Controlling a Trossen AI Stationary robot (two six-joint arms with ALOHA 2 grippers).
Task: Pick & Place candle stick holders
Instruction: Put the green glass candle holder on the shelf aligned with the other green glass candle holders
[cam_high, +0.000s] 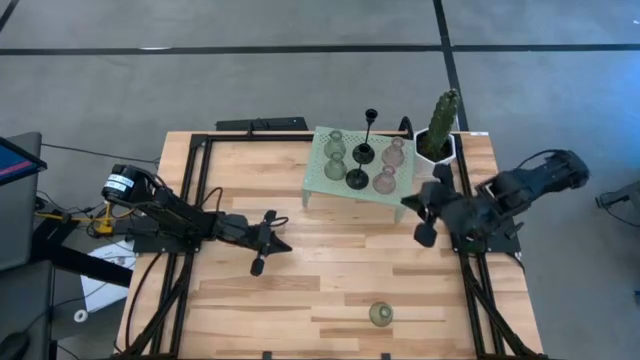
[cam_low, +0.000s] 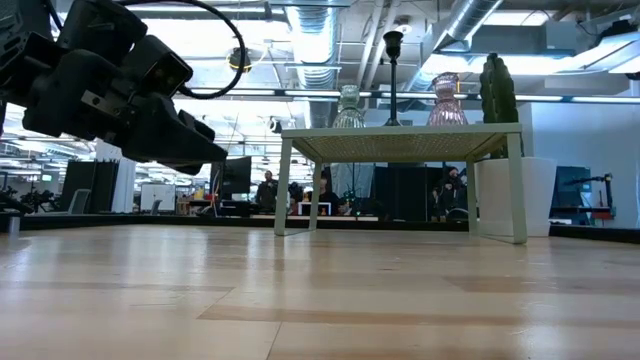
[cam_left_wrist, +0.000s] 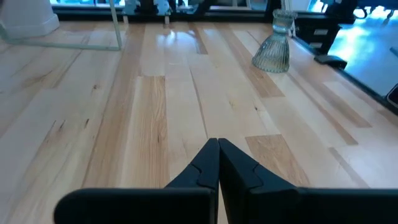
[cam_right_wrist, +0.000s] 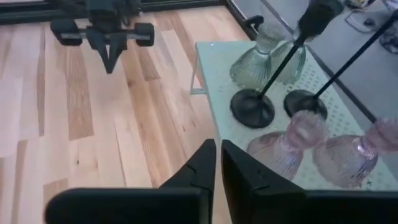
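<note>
A mint-green mesh stand (cam_high: 318, 182) at the table's far side carries two dull green holders (cam_high: 334, 141), two dusty pink ones (cam_high: 386, 181), and two tall thin-stemmed black ones (cam_high: 369, 130). In the right wrist view they show on the stand (cam_right_wrist: 214, 68). One more green holder (cam_high: 380, 314) stands on its base alone near the table's near edge; it also shows in the left wrist view (cam_left_wrist: 273, 50). My left gripper (cam_high: 288, 246) is shut and empty left of centre. My right gripper (cam_high: 408, 203) is shut and empty by the stand's right near corner.
A green cactus in a white pot (cam_high: 438, 135) stands at the stand's right end, near the far right corner. Black frame rails (cam_high: 190, 200) run along the table's left and right sides. Bare wood (cam_high: 330, 270) lies between the two grippers and the lone holder.
</note>
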